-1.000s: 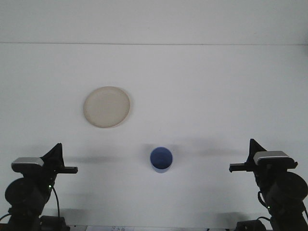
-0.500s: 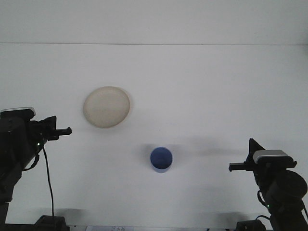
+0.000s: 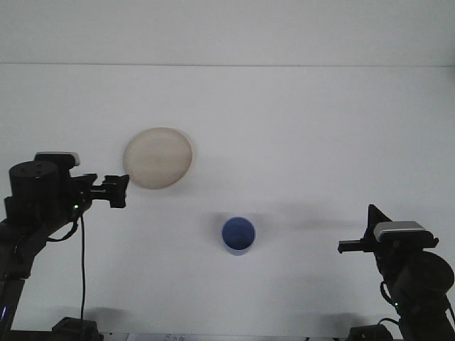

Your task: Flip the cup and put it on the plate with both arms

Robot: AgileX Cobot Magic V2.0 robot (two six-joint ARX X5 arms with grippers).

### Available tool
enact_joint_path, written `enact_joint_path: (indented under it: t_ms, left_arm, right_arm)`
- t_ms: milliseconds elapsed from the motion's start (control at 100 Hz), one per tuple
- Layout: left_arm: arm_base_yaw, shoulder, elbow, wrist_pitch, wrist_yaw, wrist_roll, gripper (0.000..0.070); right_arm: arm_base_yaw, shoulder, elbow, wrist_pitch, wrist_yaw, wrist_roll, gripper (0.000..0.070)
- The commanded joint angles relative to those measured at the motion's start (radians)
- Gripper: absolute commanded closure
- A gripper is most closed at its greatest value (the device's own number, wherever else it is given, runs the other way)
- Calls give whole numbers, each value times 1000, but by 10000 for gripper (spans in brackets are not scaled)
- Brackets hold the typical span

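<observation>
round matte beige plate [image 3: 158, 158] | blue cylindrical cup [image 3: 237, 235] | white table [image 3: 320, 142]

This is a robot test bench in a lab rather than any lived-in room. A plain white table [image 3: 298, 128] fills the view and meets an equally bare white wall [image 3: 227, 28] behind it. Two black robot arms, one on the left [image 3: 39, 206] and one on the right [image 3: 412, 273], rise from the near edge with a loose cable [image 3: 82, 270] hanging, and only a beige plate [image 3: 158, 158] and a blue cup [image 3: 238, 235] sit out as props.
</observation>
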Motion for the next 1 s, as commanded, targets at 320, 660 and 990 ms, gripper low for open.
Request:
enact_joint_path:
  t_ms: [320,660,990]
  left_arm:
    - [-359,291,21,90,44,-27,150]
    - [-537,481,53,130,105,-24,150]
    - [-599,596,53,181,102,-13,151]
  right_arm:
    - [0,6,4,1,2,7,700]
    - [0,6,4,0,2,7,700]
    - [0,6,4,0,2,7,700]
